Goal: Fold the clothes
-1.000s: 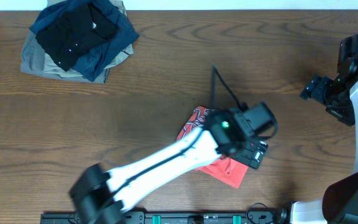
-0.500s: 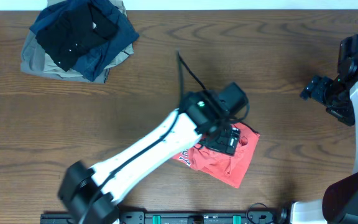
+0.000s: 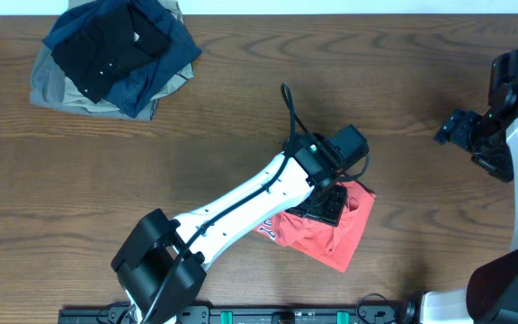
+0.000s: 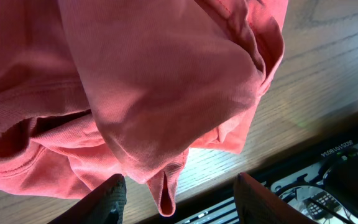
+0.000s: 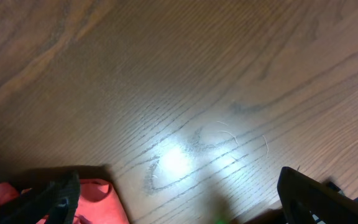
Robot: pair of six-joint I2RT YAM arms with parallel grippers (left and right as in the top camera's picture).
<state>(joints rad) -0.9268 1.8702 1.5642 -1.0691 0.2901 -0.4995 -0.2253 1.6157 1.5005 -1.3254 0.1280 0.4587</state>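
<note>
We are watching the coral-red T-shirt (image 3: pixel 338 238) lying bunched on the wooden table (image 3: pixel 241 117), a little right of centre and close to the near edge, with the left gripper (image 3: pixel 329 205) hanging directly over it. In the left wrist view its two fingers are standing apart, and a hanging fold of the cloth is sitting between them without touching either one, so nothing is being gripped yet. The right gripper (image 3: pixel 452 130) is waiting well away at the far right with its jaws spread wide and nothing between them; only a corner of the shirt is showing at the left edge of its camera view. We are thinking the main risk is a bad pinch. The shirt is lying in several rumpled layers, so a grasp here could be catching one loose fold or too many layers at once, and a lift would then be dragging the whole bundle instead of opening it flat. With the other arm so far off, nothing is pinning the cloth, so a pull toward us could be sliding it over the near edge. As for containers, we are seeing none; the pile of dark folded garments (image 3: pixel 115 58) is simply resting on the table at the far left, well apart from the shirt.
</note>
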